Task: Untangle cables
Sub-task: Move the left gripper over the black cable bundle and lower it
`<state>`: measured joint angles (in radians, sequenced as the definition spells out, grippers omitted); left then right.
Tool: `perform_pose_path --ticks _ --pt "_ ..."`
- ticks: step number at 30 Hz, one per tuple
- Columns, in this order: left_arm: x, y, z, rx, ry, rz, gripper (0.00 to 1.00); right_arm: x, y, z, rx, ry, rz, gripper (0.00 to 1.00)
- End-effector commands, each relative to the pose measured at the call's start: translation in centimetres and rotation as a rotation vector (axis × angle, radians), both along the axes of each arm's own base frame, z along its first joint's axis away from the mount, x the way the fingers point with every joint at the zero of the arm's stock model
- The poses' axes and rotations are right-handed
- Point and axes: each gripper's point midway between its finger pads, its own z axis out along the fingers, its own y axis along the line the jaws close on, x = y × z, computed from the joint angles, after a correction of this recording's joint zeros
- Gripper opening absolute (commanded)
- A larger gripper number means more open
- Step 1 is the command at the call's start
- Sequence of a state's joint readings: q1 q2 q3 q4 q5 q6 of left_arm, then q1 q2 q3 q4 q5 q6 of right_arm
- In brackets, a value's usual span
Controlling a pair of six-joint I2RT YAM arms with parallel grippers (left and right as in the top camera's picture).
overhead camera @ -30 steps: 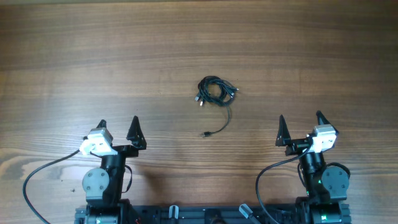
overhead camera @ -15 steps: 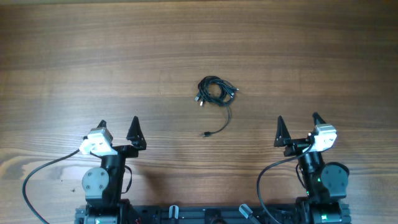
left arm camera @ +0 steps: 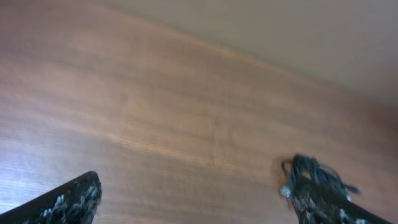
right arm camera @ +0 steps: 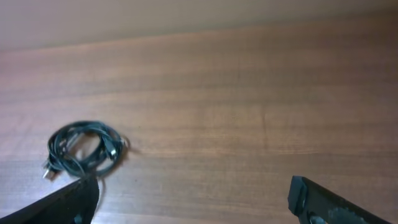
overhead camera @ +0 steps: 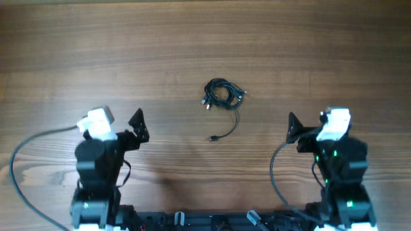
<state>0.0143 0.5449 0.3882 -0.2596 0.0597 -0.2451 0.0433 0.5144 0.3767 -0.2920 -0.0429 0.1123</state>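
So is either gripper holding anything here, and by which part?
Nothing is held. The left gripper and right gripper are both open and empty; the tangled black cable bundle lies on the brown wooden table, apart from both.

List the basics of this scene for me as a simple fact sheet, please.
table: brown wood
cable bundle: black, coiled and tangled, near the table's middle
loose tail: runs from the bundle toward the robot, plug at its end
left end effector: open, empty, clear of the cables
right end effector: open, empty, clear of the cables
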Motion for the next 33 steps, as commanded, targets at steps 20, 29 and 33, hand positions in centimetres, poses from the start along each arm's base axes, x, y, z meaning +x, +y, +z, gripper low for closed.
perform_pose_path --ticks 20,29,33 --pt "-0.8 -1.6 -3.7 -0.076 0.644 -0.063 1.00 3.5 3.1 0.0 0.040 0.473 0.166 1.00" --pt "2.1 -2.9 -1.5 -0.173 0.504 -0.090 1.00 3.6 3.1 0.1 0.043 0.470 0.170 1.00" --pt "4.4 -4.3 1.2 -0.214 0.375 -0.147 0.97 3.6 3.1 0.0 0.042 0.471 0.170 1.00"
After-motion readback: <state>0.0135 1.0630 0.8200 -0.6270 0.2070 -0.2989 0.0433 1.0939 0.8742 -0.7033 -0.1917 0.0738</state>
